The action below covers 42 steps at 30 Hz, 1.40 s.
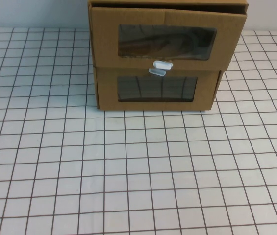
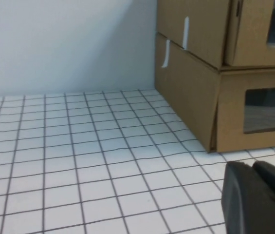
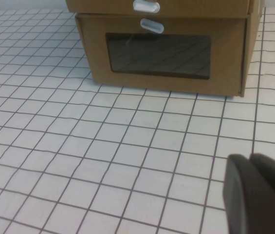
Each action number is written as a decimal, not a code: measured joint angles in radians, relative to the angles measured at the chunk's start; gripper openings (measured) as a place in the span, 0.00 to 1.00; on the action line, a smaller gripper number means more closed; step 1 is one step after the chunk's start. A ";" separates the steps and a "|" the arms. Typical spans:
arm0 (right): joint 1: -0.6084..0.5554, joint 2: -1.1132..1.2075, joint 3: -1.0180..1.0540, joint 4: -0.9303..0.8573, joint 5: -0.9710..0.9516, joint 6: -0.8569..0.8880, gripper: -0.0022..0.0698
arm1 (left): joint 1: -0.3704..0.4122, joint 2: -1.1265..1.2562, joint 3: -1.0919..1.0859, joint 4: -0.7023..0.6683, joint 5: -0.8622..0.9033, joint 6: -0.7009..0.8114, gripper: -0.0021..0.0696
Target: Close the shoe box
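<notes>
My work surface is a white table point(image 1: 138, 176) ruled with a dark square grid. The grid covers the whole visible top, from the near edge to the far side. Behind the table, the left wrist view shows a plain pale wall point(image 2: 64, 44).

Two cardboard boxes stand stacked at the far centre of the table. The shoe box point(image 1: 166, 35) is the upper one. It has a wide clear window in its front and a small white tab point(image 1: 162, 64) at the front's lower edge. Its drawer front stands out nearer than the front of the lower box point(image 1: 157, 90); in the left wrist view the drawer projects from its sleeve. The lower box rests on the table, with a smaller window and its own tab point(image 1: 157, 72) at the upper edge, just below the shoe box's tab.

My left gripper point(image 2: 260, 197) is near the table, to the near left of the boxes, well apart from them. My right gripper point(image 3: 259, 195) is over the near table, facing the lower box's front, also well apart. I cannot tell whether either pincer is spread or pressed together. Neither shows in the high view.
</notes>
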 joint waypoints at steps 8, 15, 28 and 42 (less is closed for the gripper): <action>0.000 0.000 0.000 0.000 0.001 0.000 0.01 | 0.057 -0.018 0.058 0.024 0.134 -0.020 0.02; 0.000 0.000 0.000 0.000 0.001 0.000 0.01 | 0.061 -0.018 0.059 0.027 0.217 -0.023 0.02; 0.000 0.000 0.007 0.000 0.001 0.000 0.01 | 0.061 -0.018 0.059 0.031 0.221 -0.023 0.02; -0.181 -0.219 0.328 0.000 -0.097 0.000 0.01 | 0.061 -0.018 0.059 0.031 0.221 -0.023 0.02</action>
